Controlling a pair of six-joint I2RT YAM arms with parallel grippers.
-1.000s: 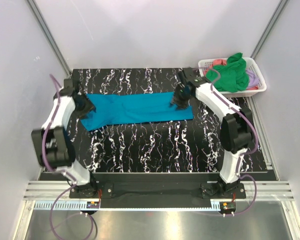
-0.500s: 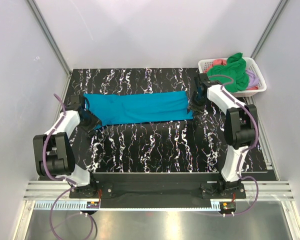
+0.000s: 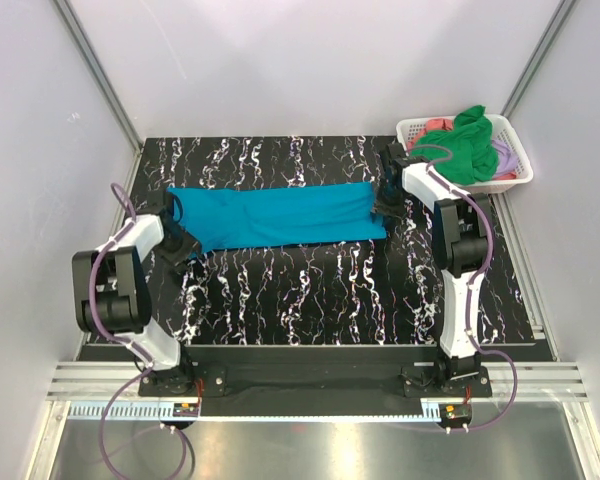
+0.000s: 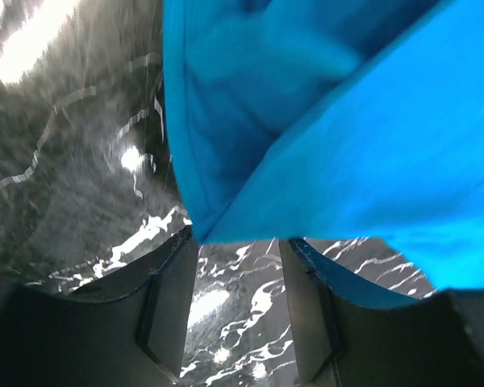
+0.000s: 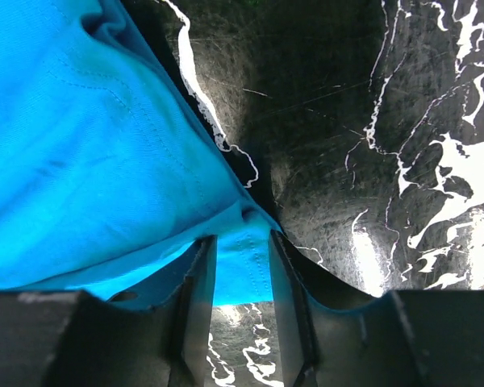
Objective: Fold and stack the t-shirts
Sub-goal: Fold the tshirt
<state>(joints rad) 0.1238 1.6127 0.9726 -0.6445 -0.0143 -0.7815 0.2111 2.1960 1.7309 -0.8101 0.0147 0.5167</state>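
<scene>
Within the last second the right arm has shifted outward. The right gripper, which sat over the cloth a little in from the end, now stands at the right end of the teal shirt. The left gripper has come nearer, to the shirt's near left corner.

The shirt itself has hardly moved. It lies flat as a long band across the far half of the table.

On the right wrist view the fingers stand apart with the hem lying in the gap, not yet pinched. On the left wrist view the fingers are also apart, holding nothing, the cloth corner just touching their tips. We judge that both ends are being lined up for the next fold.

The table is black with white veining and glossy, with plain pale walls around it. At the far right a white basket holds the green shirt, with coral and lilac cloth beside it, all unfolded.
</scene>
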